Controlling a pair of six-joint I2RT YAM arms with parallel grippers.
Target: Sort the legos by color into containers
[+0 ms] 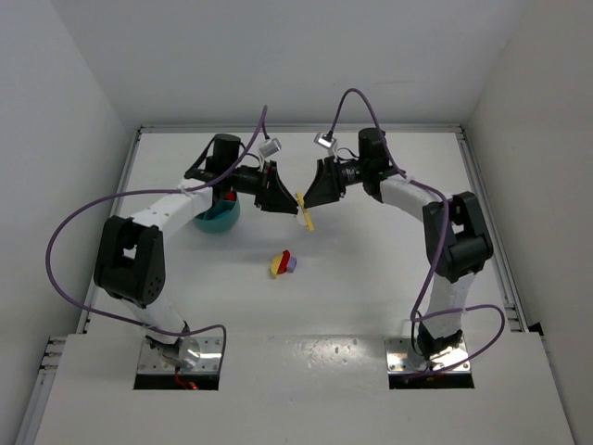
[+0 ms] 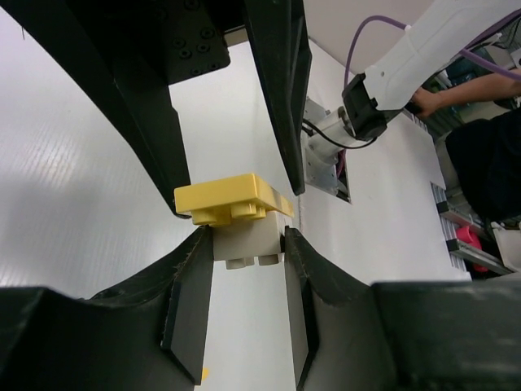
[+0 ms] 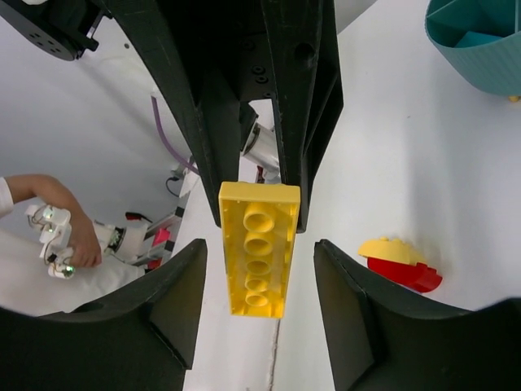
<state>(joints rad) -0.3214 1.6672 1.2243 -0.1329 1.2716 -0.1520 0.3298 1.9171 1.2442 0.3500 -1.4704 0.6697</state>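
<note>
Our left gripper point(image 2: 247, 254) is clamping a pale block point(image 2: 244, 241) bearing the yellow bar point(image 2: 230, 195); right fingers point(image 3: 163, 314) are standing apart either side, loose legos point(image 1: 283, 263) below.

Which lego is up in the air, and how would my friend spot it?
Look above the middle of the white table, where the two arms meet. The left tool grips a pale block stuck to a long yellow brick. Unlike the pile lying on the table, it hangs in the air.
</note>
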